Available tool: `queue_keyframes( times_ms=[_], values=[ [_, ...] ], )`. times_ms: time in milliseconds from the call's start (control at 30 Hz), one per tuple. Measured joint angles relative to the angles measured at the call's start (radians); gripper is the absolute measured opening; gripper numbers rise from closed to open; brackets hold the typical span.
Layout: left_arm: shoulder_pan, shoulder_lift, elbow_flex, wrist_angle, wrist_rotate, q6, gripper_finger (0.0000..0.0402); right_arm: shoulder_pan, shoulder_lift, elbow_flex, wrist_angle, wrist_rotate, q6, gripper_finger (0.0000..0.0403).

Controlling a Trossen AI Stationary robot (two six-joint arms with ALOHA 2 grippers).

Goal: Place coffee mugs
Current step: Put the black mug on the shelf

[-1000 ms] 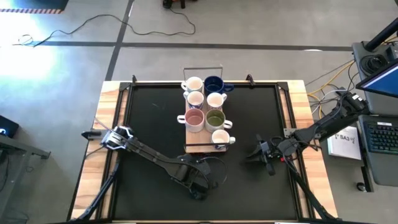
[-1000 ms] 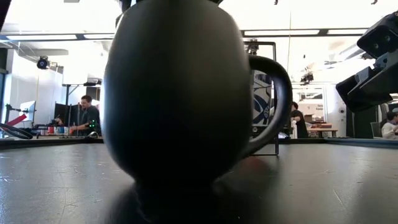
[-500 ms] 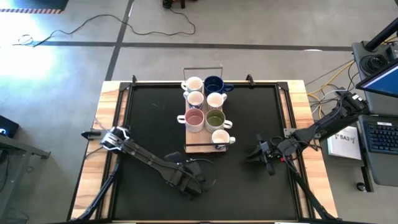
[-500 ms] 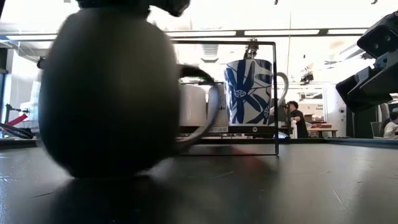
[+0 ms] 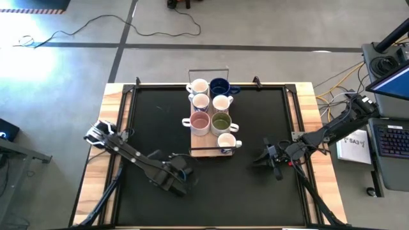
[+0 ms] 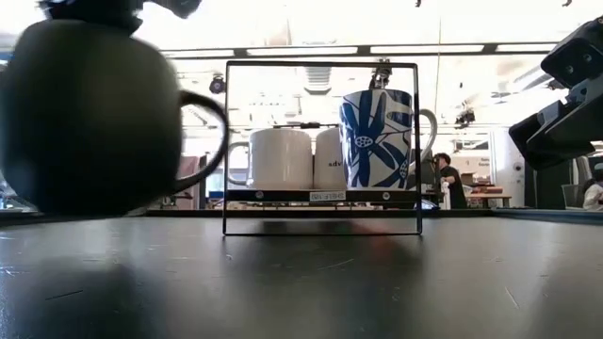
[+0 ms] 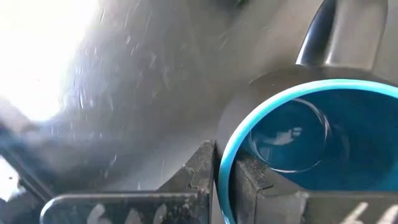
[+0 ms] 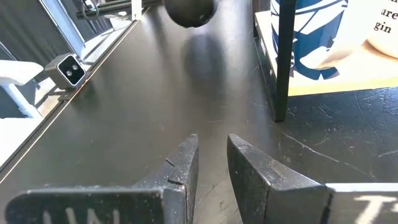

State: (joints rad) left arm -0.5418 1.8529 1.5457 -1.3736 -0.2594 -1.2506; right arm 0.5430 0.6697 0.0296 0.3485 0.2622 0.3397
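A dark round mug with a blue inside (image 7: pixel 311 137) hangs above the black table near its front left, and my left gripper (image 5: pixel 177 177) is shut on it. In the low view this mug (image 6: pixel 89 113) fills the left, with its handle (image 6: pixel 212 132) toward the rack. Several other mugs stand on a wooden board with a wire frame (image 5: pixel 211 152) at the table's far middle, among them a white mug with a blue leaf pattern (image 6: pixel 377 137). My right gripper (image 5: pixel 265 156) rests to the right of the board, open, with nothing between its fingers (image 8: pixel 186 165). My left gripper pinches the dark mug's rim (image 7: pixel 224 163), with one finger (image 7: pixel 252 180) inside the cup and the other (image 7: pixel 200 171) outside on the wall. The fingers come from above, pointing steeply down. The mug hangs upright below them, clear of the table.
The wire frame (image 6: pixel 320 64) stands upright at the board's near end. Bare black mat (image 5: pixel 153 121) lies left of the board. The table has wooden side rails (image 5: pixel 112 128). A small camera block (image 8: pixel 68 70) sits at the table's edge. People show in the room beyond.
My left gripper has gone toward the table's left edge and a little up. The dark mug stood on the table at the near middle a second ago. It is now lifted clear and has travelled left with the gripper, still upright.
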Motion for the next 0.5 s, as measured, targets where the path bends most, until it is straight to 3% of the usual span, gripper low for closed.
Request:
queue_keyframes(
  times_ms=[333, 500],
  values=[
    [0.021, -0.225, -0.338, 0.050, -0.021, -0.211, 0.0010, 0.000, 0.000, 0.000, 0.000, 0.000, 0.000, 0.0075],
    [0.052, -0.286, -0.438, 0.112, -0.046, -0.324, 0.0018, 0.000, 0.000, 0.000, 0.000, 0.000, 0.000, 0.0075]
  ],
)
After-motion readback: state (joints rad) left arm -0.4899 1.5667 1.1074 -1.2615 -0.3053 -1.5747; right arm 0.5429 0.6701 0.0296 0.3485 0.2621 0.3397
